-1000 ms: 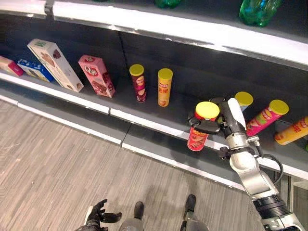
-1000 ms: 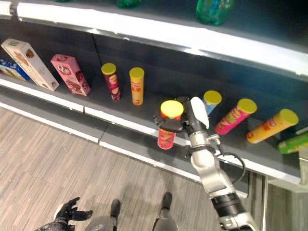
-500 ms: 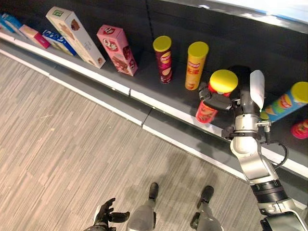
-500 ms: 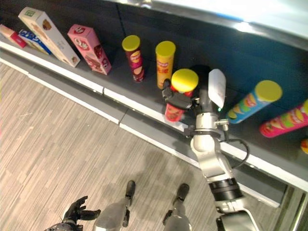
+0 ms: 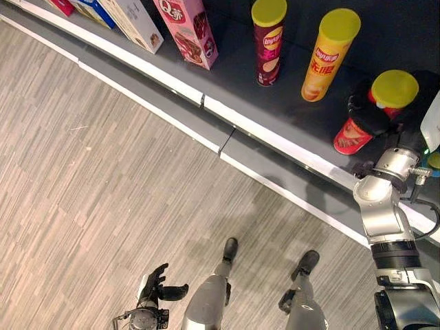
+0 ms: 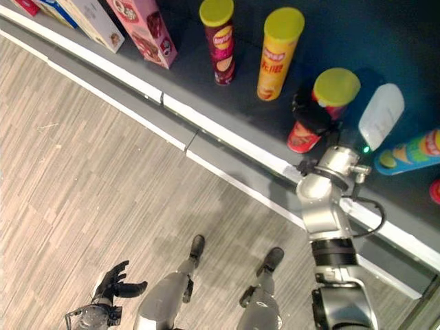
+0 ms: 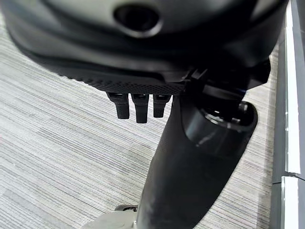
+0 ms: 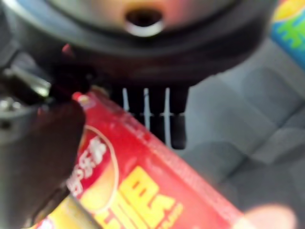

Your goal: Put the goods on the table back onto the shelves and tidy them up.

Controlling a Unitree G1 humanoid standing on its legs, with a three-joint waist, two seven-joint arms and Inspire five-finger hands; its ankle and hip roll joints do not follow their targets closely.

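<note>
Right hand [image 5: 375,113] is curled round the red can [image 5: 364,117], thumb and fingers wrapping its middle, and the can's base now hovers just over the dark shelf [image 5: 289,113] just behind the white front edge. A second ago that can hung tilted out over the edge, clear of the shelf board; half a second ago it was crossing the lip. So the placing is, by my reading, nearly done: the can looks close to upright, yellow lid up, next to the yellow can [image 5: 328,55] and a little further from the maroon can [image 5: 267,42], both standing in a row along the shelf. Toward the shelf's left end lean a pink box [image 5: 187,29] and a pale box [image 5: 134,20]. What remains is likely the set-down, the release and a check that the can stands alone. Left hand [image 5: 152,290] hangs low by the floor, fingers loosely spread, holding nothing.
</note>
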